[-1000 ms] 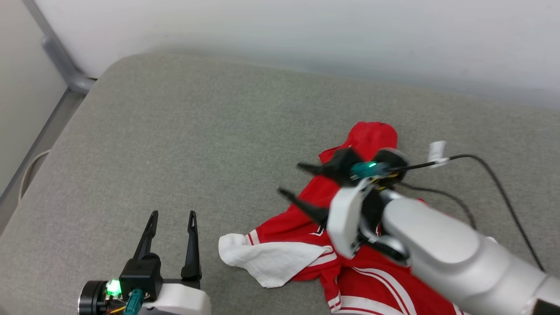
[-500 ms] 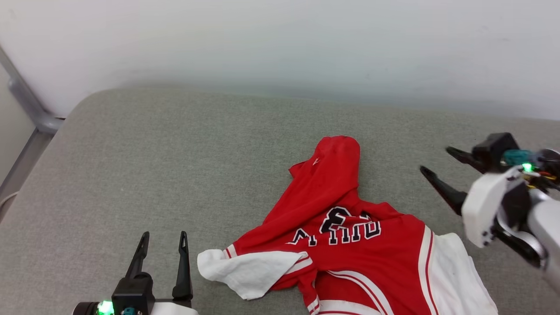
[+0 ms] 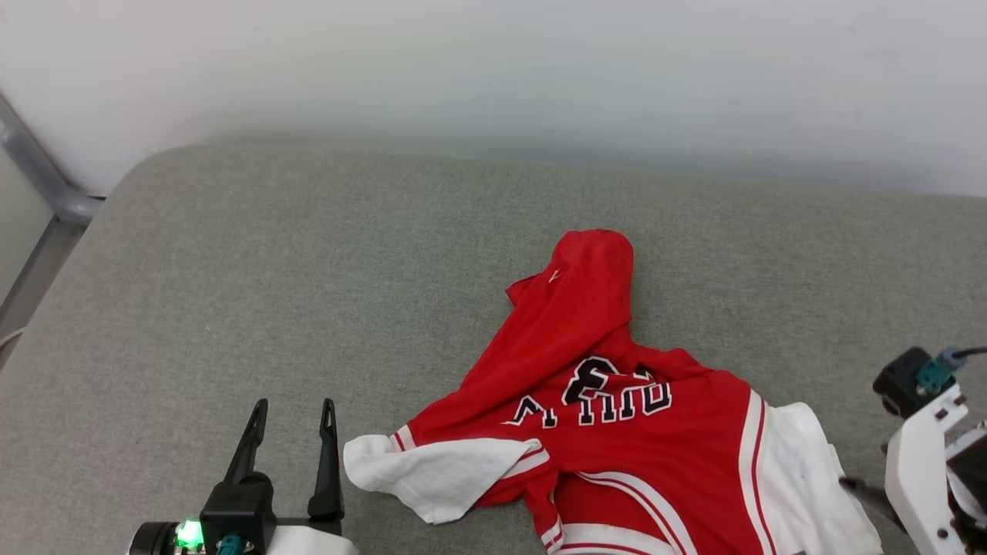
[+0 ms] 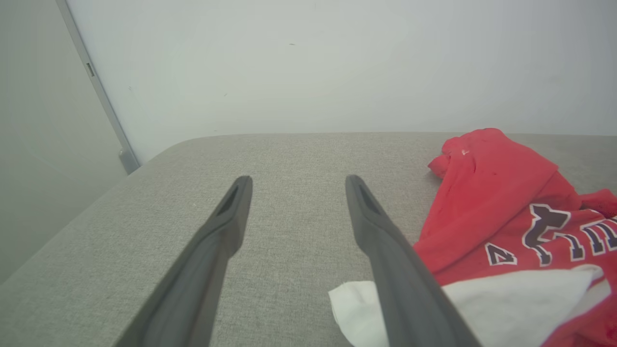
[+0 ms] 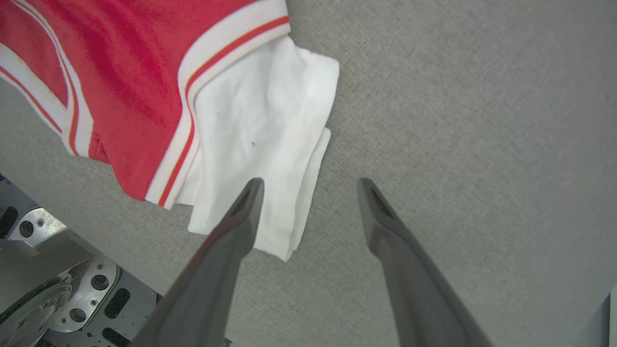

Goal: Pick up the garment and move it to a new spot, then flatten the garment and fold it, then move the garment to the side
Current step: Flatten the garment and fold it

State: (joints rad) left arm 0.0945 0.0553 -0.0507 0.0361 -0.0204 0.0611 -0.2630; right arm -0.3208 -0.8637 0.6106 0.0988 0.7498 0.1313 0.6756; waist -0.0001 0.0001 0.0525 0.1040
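Crumpled red garment (image 3: pixel 617 447) lies on the grey cushion (image 3: pixel 308 270).

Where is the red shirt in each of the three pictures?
Head view: the garment lies crumpled from lower centre to lower right, running off the bottom edge.
Left wrist view: the garment sits at the right side, cut off by the right edge.
Right wrist view: the garment sits at upper left.
Shared landmark: the grey cushion under it in all three.

Grey woven upholstered surface (image 3: pixel 308 277), broad and flat, rounded corner at far left, plain off-white wall (image 3: pixel 493 69) directly behind it, slim grey metal rail (image 3: pixel 38 173) slanting down the wall at far left, its lower end near the surface's corner.
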